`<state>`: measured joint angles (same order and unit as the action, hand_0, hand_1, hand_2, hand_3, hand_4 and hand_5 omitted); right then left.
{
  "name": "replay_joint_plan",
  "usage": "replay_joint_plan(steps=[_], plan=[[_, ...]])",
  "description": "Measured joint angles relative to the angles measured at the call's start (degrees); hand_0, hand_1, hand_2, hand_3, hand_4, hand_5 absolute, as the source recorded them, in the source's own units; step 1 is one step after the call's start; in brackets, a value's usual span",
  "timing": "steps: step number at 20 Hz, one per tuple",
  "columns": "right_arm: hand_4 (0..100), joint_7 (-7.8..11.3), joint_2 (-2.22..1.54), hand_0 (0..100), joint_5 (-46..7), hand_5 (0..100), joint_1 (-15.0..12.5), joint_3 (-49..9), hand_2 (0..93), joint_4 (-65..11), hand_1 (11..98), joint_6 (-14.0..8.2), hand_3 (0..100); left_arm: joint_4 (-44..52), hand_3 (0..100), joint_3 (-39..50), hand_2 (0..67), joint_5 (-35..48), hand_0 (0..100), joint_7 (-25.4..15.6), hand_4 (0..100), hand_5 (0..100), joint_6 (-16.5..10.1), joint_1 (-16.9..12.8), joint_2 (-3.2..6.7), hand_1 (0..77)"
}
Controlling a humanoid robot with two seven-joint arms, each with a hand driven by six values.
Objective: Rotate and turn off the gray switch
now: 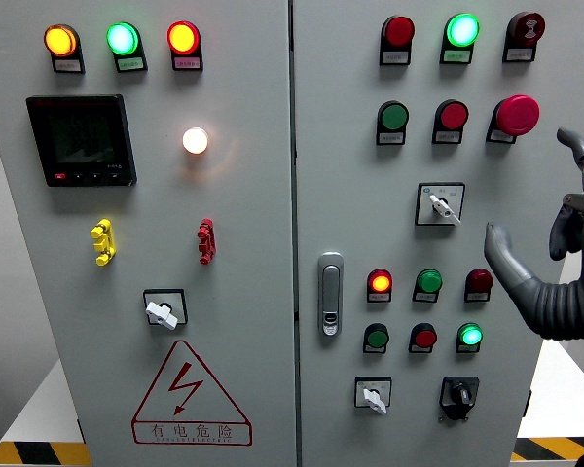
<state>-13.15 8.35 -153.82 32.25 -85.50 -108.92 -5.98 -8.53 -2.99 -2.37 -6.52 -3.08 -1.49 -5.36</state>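
Presently we record a grey control cabinet [263,292] with two door panels, seen from the head camera.

Left panel: along the top we note an orange lamp [60,40], a green lamp [123,38] and a red-rimmed lamp lit yellow [183,37], each over a small label. Below them sits a black display unit [81,139], and to its right a glowing white lamp [195,140]. Lower down we list a yellow fitting [102,241] and a red fitting [206,240], then a gray rotary switch [164,311] with its lever pointing down to the right. Under it is a red triangular hazard sign [190,394] with a lightning bolt.

Right panel: we count rows of red and green pushbuttons and lamps, a red mushroom button [517,114] at the upper right, and a lit green lamp [461,30] in the top row. A second gray switch [441,205] sits at mid-height in a black frame, its lever pointing down to the right. A third gray switch [373,395] lies near the bottom, beside a black knob [458,395]. A metal door handle [331,294] stands upright near the panel's left edge.

Right hand [555,263]: it enters from the right edge, dark grey, with its fingers mostly curled, holding nothing. Its thumb tip hangs right of the mid-height gray switch, apart from it, and touches no control that we can see.
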Motion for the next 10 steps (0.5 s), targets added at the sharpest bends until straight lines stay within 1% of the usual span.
replay_joint_plan(steps=[9, 10], plan=[[95, -0.03, 0.0, 35, -0.02, 100, 0.26, -0.01, 17.4, 0.16, 64.6, -0.1, 100, 0.0, 22, 0.0, 10.1, 0.0, 0, -0.02, 12, 12, 0.0, 0.0, 0.07, 0.0], [95, -0.03, 0.0, 35, -0.05, 100, 0.32, -0.07, 18.6, 0.27, 63.8, -0.14, 100, 0.0, 22, 0.0, 10.1, 0.0, 0, -0.02, 12, 12, 0.0, 0.0, 0.07, 0.0]])
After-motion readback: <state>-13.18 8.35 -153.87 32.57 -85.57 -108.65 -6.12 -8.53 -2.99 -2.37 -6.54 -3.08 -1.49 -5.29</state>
